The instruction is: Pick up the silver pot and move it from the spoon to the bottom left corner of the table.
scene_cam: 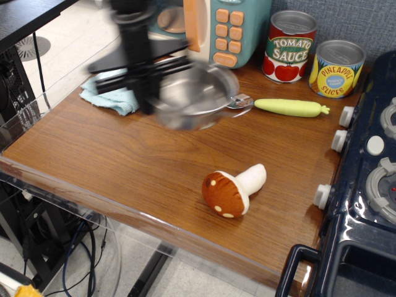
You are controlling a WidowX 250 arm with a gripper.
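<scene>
My gripper [150, 102] is shut on the left rim of the silver pot [197, 97] and holds it in the air above the middle of the table [111, 161], tilted and motion-blurred. The spoon [281, 106] lies bare on the wood at the back right, its yellow-green handle pointing right and its metal bowl partly hidden behind the pot.
A light blue cloth [111, 94] lies at the back left, partly behind my gripper. A toy mushroom [233, 190] lies near the front. Two cans [291, 46] and a toy microwave [216, 25] stand at the back. A dark blue stove [365, 185] is on the right.
</scene>
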